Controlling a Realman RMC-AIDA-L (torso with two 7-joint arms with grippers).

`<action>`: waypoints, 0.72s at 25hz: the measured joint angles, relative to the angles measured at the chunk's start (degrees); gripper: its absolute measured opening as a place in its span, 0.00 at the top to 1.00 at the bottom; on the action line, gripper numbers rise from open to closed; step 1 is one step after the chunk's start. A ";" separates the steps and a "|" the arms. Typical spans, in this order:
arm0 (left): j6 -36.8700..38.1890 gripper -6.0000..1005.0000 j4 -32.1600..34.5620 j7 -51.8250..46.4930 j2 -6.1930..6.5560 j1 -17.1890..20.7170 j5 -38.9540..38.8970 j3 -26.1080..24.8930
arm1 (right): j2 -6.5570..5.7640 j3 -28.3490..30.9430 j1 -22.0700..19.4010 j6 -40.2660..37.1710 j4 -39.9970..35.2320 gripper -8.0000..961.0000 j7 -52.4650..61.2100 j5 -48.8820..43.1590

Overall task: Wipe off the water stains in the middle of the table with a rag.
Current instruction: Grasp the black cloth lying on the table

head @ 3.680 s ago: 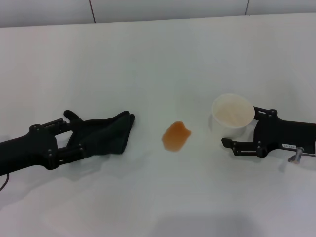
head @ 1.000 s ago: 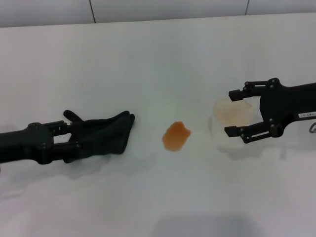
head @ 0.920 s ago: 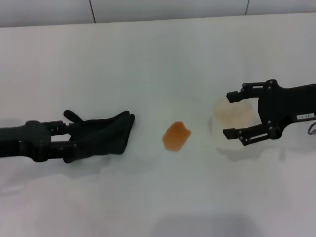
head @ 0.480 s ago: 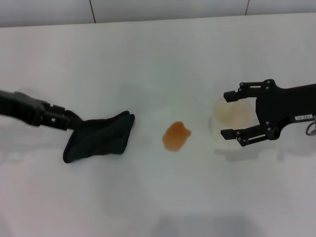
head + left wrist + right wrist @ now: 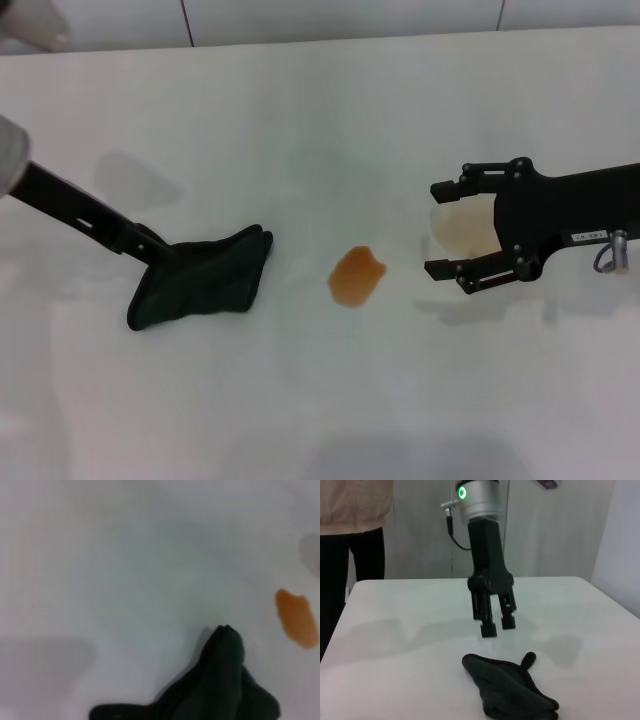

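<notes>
The rag (image 5: 200,277) lies flat on the table (image 5: 320,120), left of the stain (image 5: 356,276). Your left gripper (image 5: 494,625) hangs just above it, jaws wide open and empty. Your right gripper (image 5: 447,228) hovers with jaws spread wide above a pale cup (image 5: 462,226).

The left arm slants down from the far left, its left gripper (image 5: 494,623) pointing downward, raised, its 2 fingers (image 5: 488,628) parted by a wide gap. The right gripper (image 5: 440,228) reaches in level from the right, fingers (image 5: 448,268) spread wide.
</notes>
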 joint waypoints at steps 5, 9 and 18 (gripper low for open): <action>-3.16 0.24 -0.43 -0.43 -1.87 -0.77 1.46 2.23 | -0.05 -0.04 -0.07 0.00 0.06 0.11 -0.02 0.05; -6.03 0.24 -2.21 -1.54 -2.07 -1.08 1.25 6.45 | -0.07 -0.06 -0.07 -0.02 0.15 0.11 -0.03 0.05; -12.85 0.24 -3.85 -2.55 -2.23 -1.32 0.64 14.29 | -0.07 -0.06 -0.07 0.05 0.27 0.11 -0.03 0.05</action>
